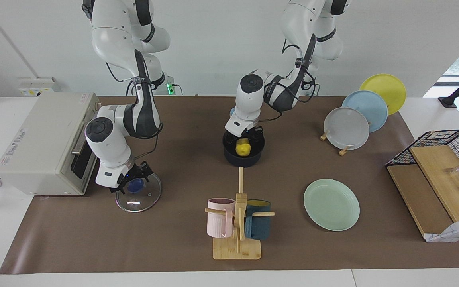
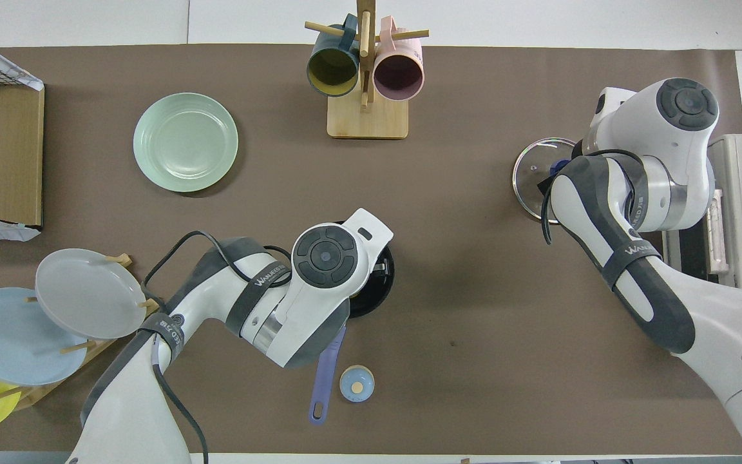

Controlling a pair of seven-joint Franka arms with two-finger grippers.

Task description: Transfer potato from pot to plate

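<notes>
The yellow potato (image 1: 243,148) lies inside the dark blue pot (image 1: 242,158), whose long handle (image 2: 324,377) points toward the robots. My left gripper (image 1: 245,138) is down at the pot's mouth, open, with a finger on each side of the potato. In the overhead view the left hand hides the potato and only part of the pot (image 2: 379,293) shows. The mint-green plate (image 1: 331,204) lies bare, farther from the robots and toward the left arm's end. My right gripper (image 1: 134,182) is at the blue knob of a glass lid (image 1: 138,196) lying on the mat.
A mug rack (image 1: 237,239) with a pink and a dark blue mug stands farther from the robots than the pot. Grey, light-blue and yellow plates (image 1: 347,128) lean in a stand. A white oven (image 1: 42,143), a wire basket with boards (image 1: 436,167) and a small blue cap (image 2: 357,383) are also here.
</notes>
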